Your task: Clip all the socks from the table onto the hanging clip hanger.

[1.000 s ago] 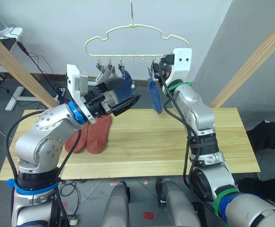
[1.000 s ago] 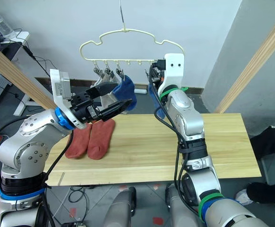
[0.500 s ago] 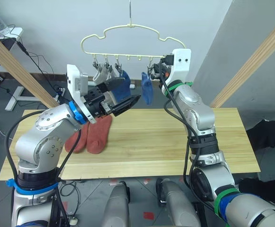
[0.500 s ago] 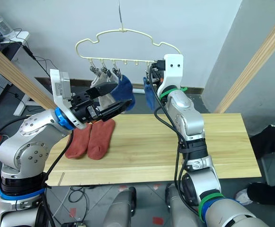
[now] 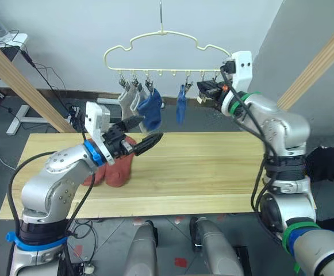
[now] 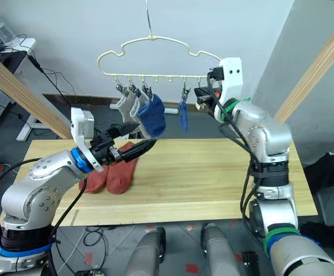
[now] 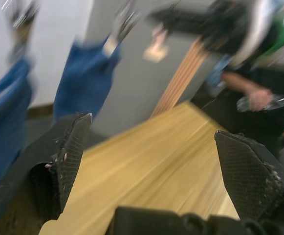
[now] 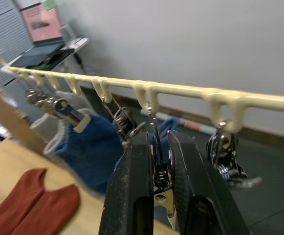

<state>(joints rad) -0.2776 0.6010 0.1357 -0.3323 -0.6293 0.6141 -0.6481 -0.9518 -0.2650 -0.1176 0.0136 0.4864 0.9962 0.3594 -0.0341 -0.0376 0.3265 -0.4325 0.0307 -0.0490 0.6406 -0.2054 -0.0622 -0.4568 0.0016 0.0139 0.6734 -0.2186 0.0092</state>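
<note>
- clip hanger (image 5: 155, 45): pale yellow, cloud-shaped, hanging on a thin hook above the table (image 5: 212, 167), a row of small metal clips along its bottom bar.
- two grey socks (image 5: 129, 102) clipped side by side at the left end of the hanger's bar, touching each other.
- blue sock (image 5: 151, 109) clipped just right of the grey pair, overlapping them a bit.
- second blue sock (image 5: 181, 106) hangs from a clip near the middle of the bar, apart from the first blue one.
- two rust-red socks (image 6: 114, 174) lie flat on the table below the hanger's left end, side by side and touching.
- right gripper (image 8: 160, 161) is up at the hanger's right end, fingers pressed together on a metal clip (image 8: 157, 171) hanging from the bar; no sock on that clip. One more empty clip just beside it.
- left gripper (image 5: 144, 141) held below the hanger's left half, above the table and just over the red socks; fingers spread wide apart, nothing between them.
- left wrist view: wide gap between the pads (image 7: 73, 147), table planks and blue socks beyond.
- a person's hand (image 7: 259, 98) with a plastic bottle at the right side, past the table.
</note>
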